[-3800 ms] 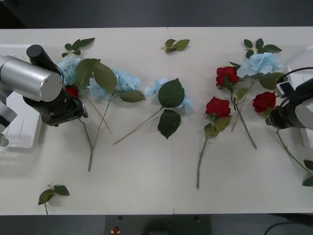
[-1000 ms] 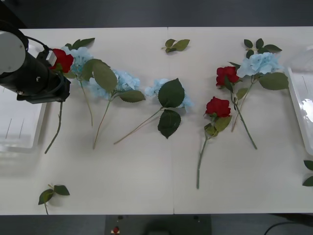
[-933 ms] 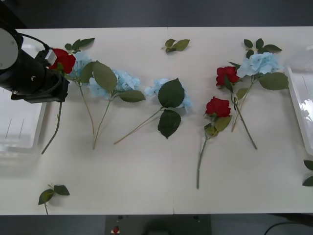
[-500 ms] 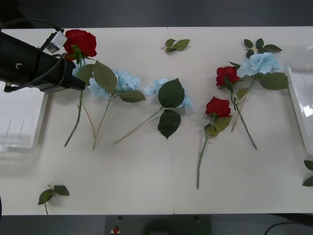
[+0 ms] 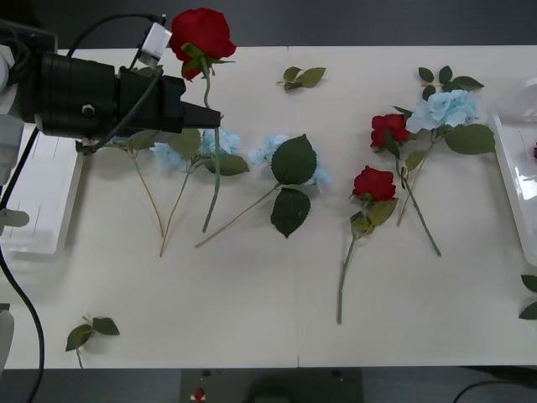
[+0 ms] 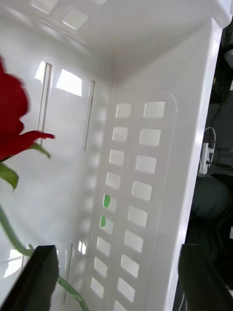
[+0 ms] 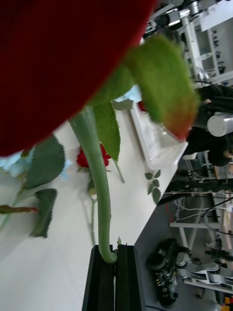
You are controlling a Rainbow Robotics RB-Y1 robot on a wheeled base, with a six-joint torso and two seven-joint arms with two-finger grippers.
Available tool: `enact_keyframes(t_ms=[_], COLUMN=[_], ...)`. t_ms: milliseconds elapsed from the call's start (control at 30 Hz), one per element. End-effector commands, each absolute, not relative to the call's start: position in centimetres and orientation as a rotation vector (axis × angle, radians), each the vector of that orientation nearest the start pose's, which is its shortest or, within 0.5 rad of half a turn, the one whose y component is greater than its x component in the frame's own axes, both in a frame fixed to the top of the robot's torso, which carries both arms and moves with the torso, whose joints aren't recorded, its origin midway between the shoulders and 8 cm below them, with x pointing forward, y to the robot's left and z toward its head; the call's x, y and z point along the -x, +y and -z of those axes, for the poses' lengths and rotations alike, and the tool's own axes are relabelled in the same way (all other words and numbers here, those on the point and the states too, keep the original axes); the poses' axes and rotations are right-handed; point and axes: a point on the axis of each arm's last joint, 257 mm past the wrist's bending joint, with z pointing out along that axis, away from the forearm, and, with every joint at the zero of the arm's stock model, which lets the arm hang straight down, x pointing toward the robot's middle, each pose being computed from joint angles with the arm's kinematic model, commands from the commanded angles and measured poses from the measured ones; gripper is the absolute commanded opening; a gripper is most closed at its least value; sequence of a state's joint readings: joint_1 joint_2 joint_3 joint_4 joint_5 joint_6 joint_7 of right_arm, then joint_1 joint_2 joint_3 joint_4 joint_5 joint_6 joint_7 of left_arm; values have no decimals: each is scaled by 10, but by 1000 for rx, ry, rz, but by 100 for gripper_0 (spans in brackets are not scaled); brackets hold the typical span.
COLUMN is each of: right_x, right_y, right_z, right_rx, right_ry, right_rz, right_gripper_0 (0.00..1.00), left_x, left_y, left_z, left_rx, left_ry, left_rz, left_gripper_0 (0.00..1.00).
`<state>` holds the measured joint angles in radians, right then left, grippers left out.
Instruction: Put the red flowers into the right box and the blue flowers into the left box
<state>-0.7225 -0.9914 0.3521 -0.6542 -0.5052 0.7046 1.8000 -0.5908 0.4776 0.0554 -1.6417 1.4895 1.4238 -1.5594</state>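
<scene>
My left gripper (image 5: 206, 112) is shut on the green stem of a red flower (image 5: 201, 32) and holds it above the table's left half, its stem hanging down over the blue flowers (image 5: 216, 139). In the left wrist view the black fingers (image 7: 103, 277) pinch that stem (image 7: 99, 194). Two more red flowers (image 5: 390, 128) (image 5: 374, 182) lie right of centre, beside another blue flower (image 5: 449, 107). The left box (image 5: 38, 201) sits at the table's left edge, the right box (image 5: 513, 180) at the right edge. My right gripper (image 6: 116, 291) is open inside the right box (image 6: 141, 160), a red flower (image 6: 10, 121) lying beside it.
Loose green leaf sprigs lie at the back middle (image 5: 302, 77), the front left (image 5: 88, 330) and the front right edge (image 5: 530, 295). A blue flower (image 5: 273, 153) with large dark leaves lies in the table's middle. The front half of the table is mostly bare.
My left gripper has risen and swung right from the left box's edge, carrying the red flower higher. Before that, the right arm left the front view with its red flower.
</scene>
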Motion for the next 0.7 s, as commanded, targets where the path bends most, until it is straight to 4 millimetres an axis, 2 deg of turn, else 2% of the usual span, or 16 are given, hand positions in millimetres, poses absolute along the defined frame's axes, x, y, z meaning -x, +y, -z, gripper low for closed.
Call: enact_keyframes(t_ms=[33,167,300,367,400,433,467,533,567,700], right_x=[-550,-556,-573,-580,-581,-584,-586,-585,-583,-561], right_y=[-673,-656,-613,-580,-571,-547,-538,-497,-486,-413], right_z=[196,204,206,205,207,204,199,195,194,191], right_rx=[125,120,159,194,203,237,253,311,317,272], right_ry=[2381,2390,2384,2381,2382,2374,2365,2333,2324,2266], right_rz=[835,733,530,386,350,257,225,75,32,-343], right_gripper_0=[100,100,100,100,100,100,100,100,100,100], left_x=[-460,-457,-455,-455,-455,-456,-456,-455,-455,-453], left_y=[19,-7,-26,-33,-34,-36,-36,-40,-41,-42], left_z=[34,22,10,4,2,1,-1,-5,-6,-8], left_rx=[-644,-653,-674,-684,-685,-690,-691,-699,-700,-704], left_ry=[2025,1970,1933,1921,1918,1915,1912,1905,1903,1898], left_rz=[1324,1379,1401,1409,1411,1409,1412,1419,1420,1427], left_gripper_0=[0,0,0,0,0,0,0,0,0,0])
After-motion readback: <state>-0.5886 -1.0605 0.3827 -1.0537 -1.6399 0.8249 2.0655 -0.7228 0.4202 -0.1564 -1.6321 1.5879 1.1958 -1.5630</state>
